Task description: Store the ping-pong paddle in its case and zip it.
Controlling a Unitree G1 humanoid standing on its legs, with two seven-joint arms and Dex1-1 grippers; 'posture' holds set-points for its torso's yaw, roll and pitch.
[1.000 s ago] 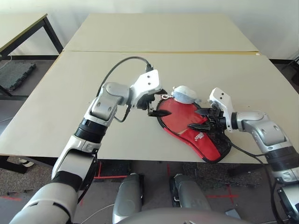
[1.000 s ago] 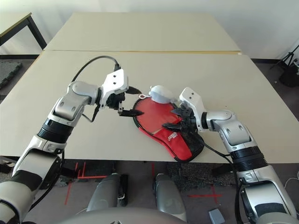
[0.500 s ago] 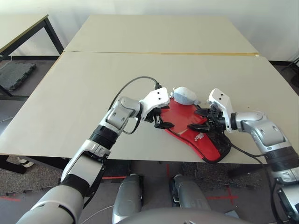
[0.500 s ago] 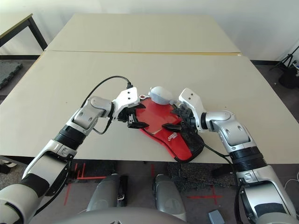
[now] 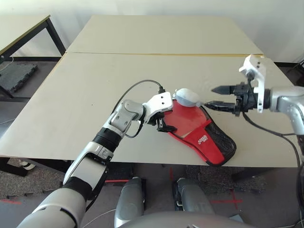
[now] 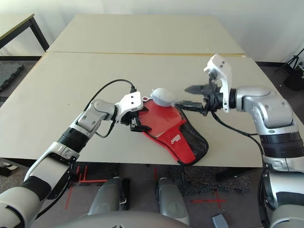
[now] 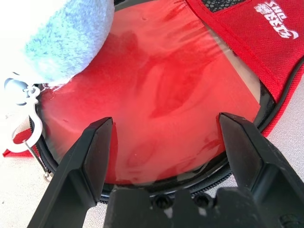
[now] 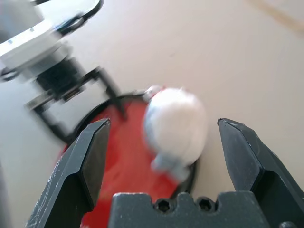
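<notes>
- Left gripper (image 5: 164,124) sits low at the left rim of the case (image 5: 199,135), jaws spread wide over the red round part.
- The case lies flat near the table's (image 5: 71,95) front edge, round end toward the left arm, black mesh end toward the right.
- The paddle (image 7: 156,95) shows as a red face inside the case's opening.
- White logo (image 7: 277,20) on the red fabric; lettering not legible.
- A pale plush toy (image 5: 187,97) rests at the case's far rim.
- Right gripper (image 5: 216,97) hangs raised beside the toy, jaws parted, holding nothing.
</notes>
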